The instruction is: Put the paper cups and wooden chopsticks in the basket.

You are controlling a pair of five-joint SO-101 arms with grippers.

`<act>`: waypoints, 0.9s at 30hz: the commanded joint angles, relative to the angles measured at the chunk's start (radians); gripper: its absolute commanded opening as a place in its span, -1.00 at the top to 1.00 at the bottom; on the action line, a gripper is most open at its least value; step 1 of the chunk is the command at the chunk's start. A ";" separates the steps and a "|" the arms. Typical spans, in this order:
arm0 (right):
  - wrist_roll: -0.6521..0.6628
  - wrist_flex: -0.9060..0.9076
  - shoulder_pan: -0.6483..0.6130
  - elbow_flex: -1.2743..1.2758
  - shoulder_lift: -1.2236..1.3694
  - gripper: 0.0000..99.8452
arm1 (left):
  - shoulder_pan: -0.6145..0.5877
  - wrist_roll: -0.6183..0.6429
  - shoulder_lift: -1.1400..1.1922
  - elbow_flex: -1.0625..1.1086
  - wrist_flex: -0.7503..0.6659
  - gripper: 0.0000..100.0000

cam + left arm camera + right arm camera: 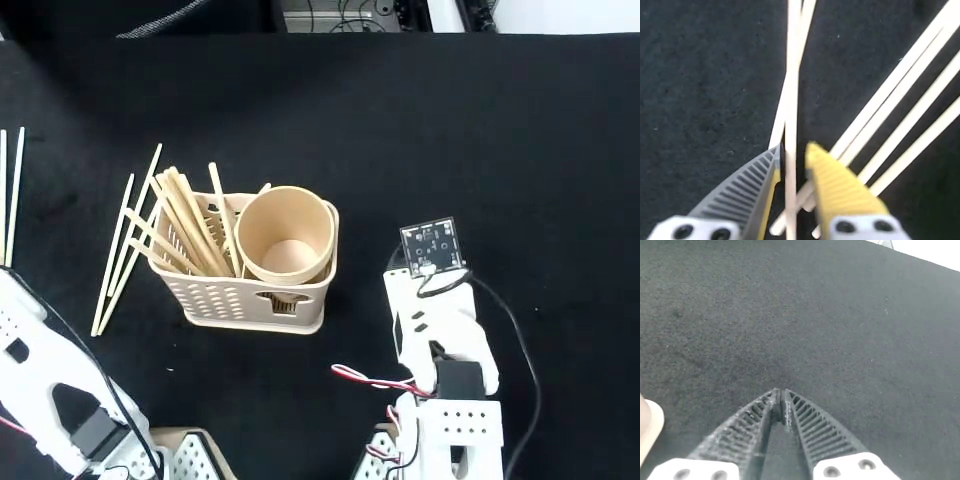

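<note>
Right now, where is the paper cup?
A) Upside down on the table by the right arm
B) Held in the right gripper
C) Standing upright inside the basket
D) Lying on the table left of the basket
C: the high view shows the paper cup mouth up inside the basket, next to the chopsticks leaning in it.

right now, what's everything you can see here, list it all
table: 1, black, under everything
basket: 1, cream, left of centre
cup: 1, tan, upright in the basket's right side
chopsticks in basket: a bunch, pale wood, leaning in its left side
loose chopsticks: about four, pale wood, on the table left of the basket
edge chopsticks: 2, pale wood, at the table's far left
left gripper: 1, grey and yellow, at the edge chopsticks
right gripper: 1, grey, shut, over bare table right of the basket
</note>
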 commanded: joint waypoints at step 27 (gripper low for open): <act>0.012 -0.003 -0.008 -0.015 -0.008 0.97 | -0.073 -0.150 -0.143 -0.035 0.043 0.72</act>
